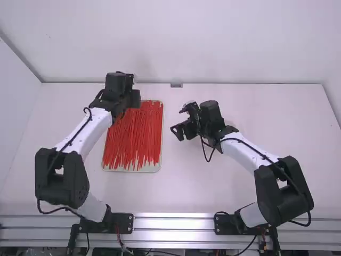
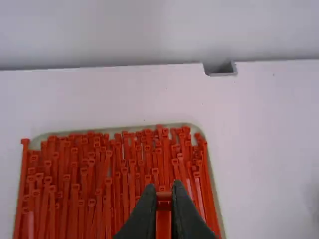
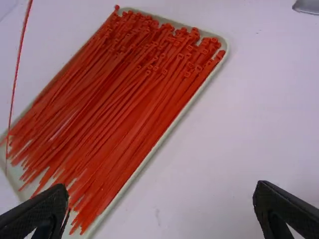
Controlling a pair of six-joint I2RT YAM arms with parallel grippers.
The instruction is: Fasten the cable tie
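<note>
1. My white table [image 1: 266, 112] lies before me.
2. At 9 o'clock from its middle: a pale tray [image 1: 131, 169] of red cable ties [image 1: 136, 133].
3. At 12 o'clock, on its far edge: a small grey bracket [image 1: 176, 84].

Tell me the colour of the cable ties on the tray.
Orange-red cable ties, best in right wrist view.

No text, label, brand, number or sign is legible on the cable ties [image 1: 134, 136], the tray [image 1: 161, 154] or the desk [image 1: 256, 106].
</note>
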